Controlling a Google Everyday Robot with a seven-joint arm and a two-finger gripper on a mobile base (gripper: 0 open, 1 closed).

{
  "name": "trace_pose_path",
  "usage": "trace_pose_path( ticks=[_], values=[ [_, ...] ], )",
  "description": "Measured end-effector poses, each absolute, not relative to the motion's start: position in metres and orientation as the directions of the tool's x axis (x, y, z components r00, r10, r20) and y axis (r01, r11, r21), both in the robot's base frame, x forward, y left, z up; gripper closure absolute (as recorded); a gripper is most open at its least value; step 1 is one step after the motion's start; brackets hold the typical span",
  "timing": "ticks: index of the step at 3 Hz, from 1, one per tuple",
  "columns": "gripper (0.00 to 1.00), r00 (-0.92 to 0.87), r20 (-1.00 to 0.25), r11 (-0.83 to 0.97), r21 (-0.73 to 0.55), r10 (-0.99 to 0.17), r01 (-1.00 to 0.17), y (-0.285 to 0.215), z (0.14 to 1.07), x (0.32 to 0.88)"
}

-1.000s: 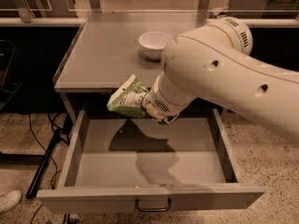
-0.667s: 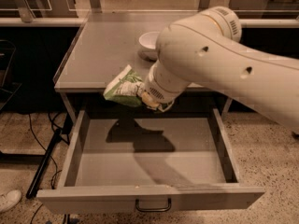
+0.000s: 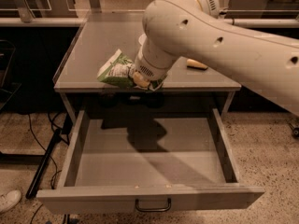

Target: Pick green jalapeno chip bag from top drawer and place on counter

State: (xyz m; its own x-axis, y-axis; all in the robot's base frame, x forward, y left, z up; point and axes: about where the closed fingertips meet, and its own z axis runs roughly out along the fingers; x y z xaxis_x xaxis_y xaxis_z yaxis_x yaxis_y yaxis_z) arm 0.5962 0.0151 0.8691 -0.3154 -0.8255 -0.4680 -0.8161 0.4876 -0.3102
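Hand (image 3: 138, 80) is clamped on the right end of the green jalapeno chip bag (image 3: 116, 70); its fingers are mostly hidden behind the wrist and the bag.

Bag: held tilted, left end higher, just above the counter (image 3: 88, 50) at the middle of its front edge. I cannot tell whether the bag touches the surface.

Change from 1.0 s ago: the bag was lower, in front of the counter's front edge and over the top drawer (image 3: 154, 164). At 0.7 s ago it was level with that edge. It now sits over the counter itself, shifted up and back.

Arm (image 3: 224, 41): crosses in from the right and covers the counter's right rear corner. It has swung further over the counter.

Yellow sponge (image 3: 196, 64): on the counter near the right front corner, hidden by the arm earlier.

Drawer: pulled fully out, as before. Arm's shadow (image 3: 145, 135) lies on its floor towards the back. Loop handle (image 3: 153, 205) is centred on the front panel.
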Motion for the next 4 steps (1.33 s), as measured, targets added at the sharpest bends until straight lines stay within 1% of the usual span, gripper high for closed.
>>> trace_pose_path(
  ticks=[1, 2, 3, 4],
  values=[
    [1.00, -0.310, -0.471, 0.485, -0.312, -0.826, -0.817, 0.018, 0.872, 0.600],
    [1.00, -0.259, -0.494, 0.453, -0.327, -0.830, -0.829, 0.034, 0.886, 0.612],
    [1.00, -0.185, -0.500, 0.396, -0.355, -0.846, -0.847, 0.063, 0.908, 0.638],
    [1.00, -0.185, -0.500, 0.396, -0.355, -0.846, -0.847, 0.063, 0.908, 0.638]
  ],
)
